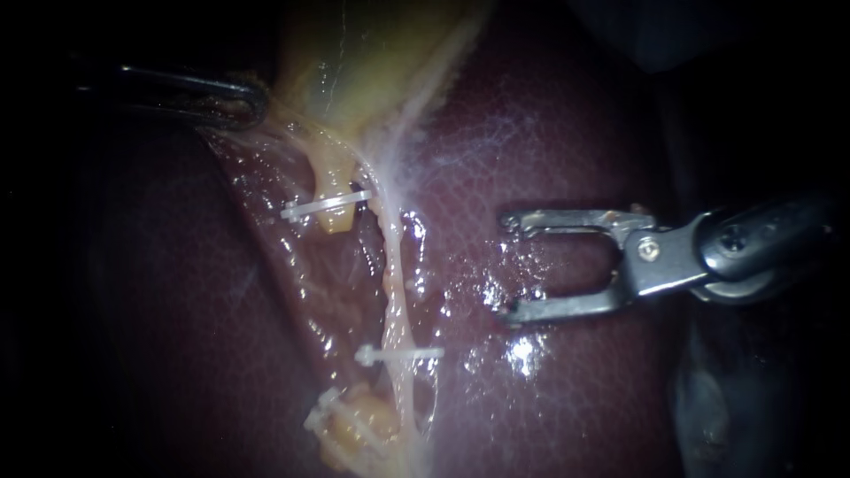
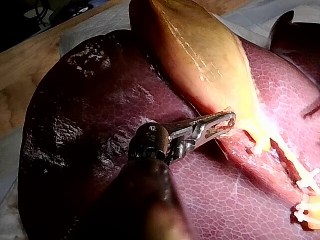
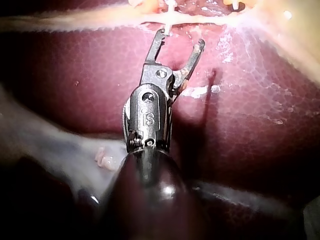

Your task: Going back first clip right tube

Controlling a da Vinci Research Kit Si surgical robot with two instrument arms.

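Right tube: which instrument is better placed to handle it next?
Right. The right instrument hangs with open, empty jaws over the liver beside the right tube and its clip; the left instrument is shut on the gallbladder.

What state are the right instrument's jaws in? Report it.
Open: a wide gap shows between the jaws of the right instrument, with only bare liver behind and nothing gripped.
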